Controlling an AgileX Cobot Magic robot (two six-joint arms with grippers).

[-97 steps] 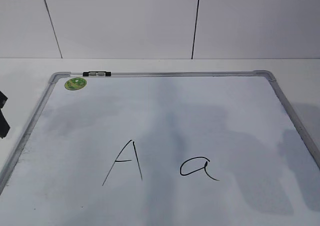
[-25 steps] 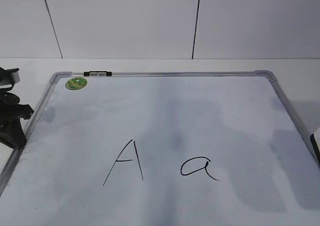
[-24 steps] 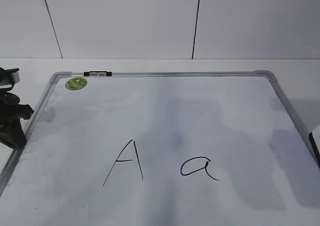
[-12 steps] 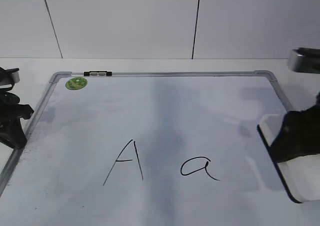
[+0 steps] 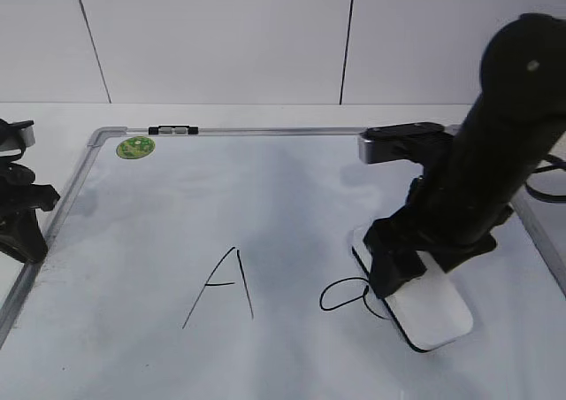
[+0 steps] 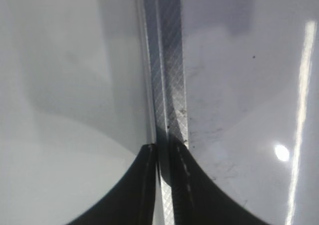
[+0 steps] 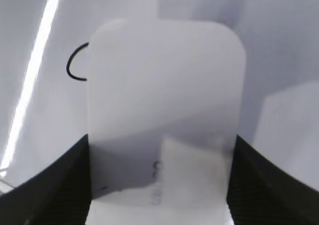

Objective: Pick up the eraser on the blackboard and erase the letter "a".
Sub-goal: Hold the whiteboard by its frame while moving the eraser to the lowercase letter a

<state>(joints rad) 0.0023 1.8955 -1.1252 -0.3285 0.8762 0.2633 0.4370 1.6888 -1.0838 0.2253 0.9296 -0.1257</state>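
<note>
The blackboard (image 5: 265, 132) lies flat, a white board with a grey frame. On it are a capital "A" (image 5: 221, 287) and the letter "a" (image 5: 339, 294). My right gripper (image 5: 398, 272) is shut on the eraser (image 5: 431, 316), a white block with a black underside. The eraser covers the right part of the "a"; whether it touches the board I cannot tell. In the right wrist view the eraser (image 7: 164, 95) sits between the jaws (image 7: 160, 140), and only the loop of the "a" (image 7: 75, 68) shows at its left. My left gripper (image 5: 19, 219) is shut at the board's left edge, over the frame (image 6: 167, 85).
A round green sticker (image 5: 134, 147) and a black-silver clip (image 5: 172, 130) sit at the board's far left corner. A white tiled wall rises behind the table. The right arm's dark body (image 5: 495, 152) stands over the board's right half.
My right arm came in from the right holding the eraser and moved left until the eraser covers part of the "a". The left gripper has stayed put for the last second.
</note>
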